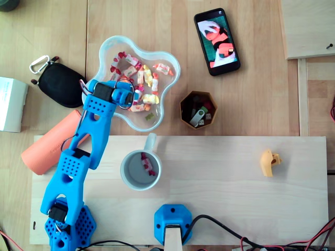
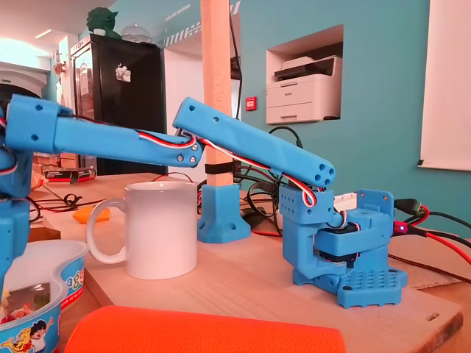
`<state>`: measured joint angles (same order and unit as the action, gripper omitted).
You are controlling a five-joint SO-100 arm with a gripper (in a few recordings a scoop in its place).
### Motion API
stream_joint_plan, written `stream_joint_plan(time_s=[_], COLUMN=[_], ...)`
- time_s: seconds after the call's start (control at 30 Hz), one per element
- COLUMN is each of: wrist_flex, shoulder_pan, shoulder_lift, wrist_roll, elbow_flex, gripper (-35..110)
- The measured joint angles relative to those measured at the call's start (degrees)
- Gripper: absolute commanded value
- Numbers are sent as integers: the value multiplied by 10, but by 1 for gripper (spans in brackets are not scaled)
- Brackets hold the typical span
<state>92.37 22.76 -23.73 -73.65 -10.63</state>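
In the overhead view my blue arm reaches from its base [image 1: 65, 227] at the lower left up to a clear wavy-edged bowl [image 1: 170, 65] holding several wrapped candies [image 1: 149, 78]. My gripper [image 1: 127, 98] points down into the bowl's lower left part, right over the candies; its fingertips are hidden under the wrist, so I cannot tell how the jaws stand. A white mug [image 1: 140, 168] stands just below the bowl with a candy [image 1: 149, 164] inside. In the fixed view the white mug [image 2: 158, 228] stands beside the bowl [image 2: 44, 294], and the arm [image 2: 250, 151] spans above them.
A hexagonal wooden box [image 1: 199, 109] of USB sticks sits right of the bowl, a phone [image 1: 216, 41] behind it. A black pouch [image 1: 58, 83], an orange cylinder [image 1: 49, 149] and a white box [image 1: 10, 104] lie left. A yellow piece [image 1: 269, 162] lies far right. A blue post base [image 1: 172, 222] stands in front.
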Motion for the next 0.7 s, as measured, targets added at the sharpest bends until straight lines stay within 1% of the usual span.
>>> stream_joint_plan(time_s=[0.27, 0.7], wrist_flex=[0, 0], shoulder_pan=[48, 54], shoulder_lift=[0, 0], wrist_roll=[5, 1], elbow_flex=[0, 0], gripper=[19, 19])
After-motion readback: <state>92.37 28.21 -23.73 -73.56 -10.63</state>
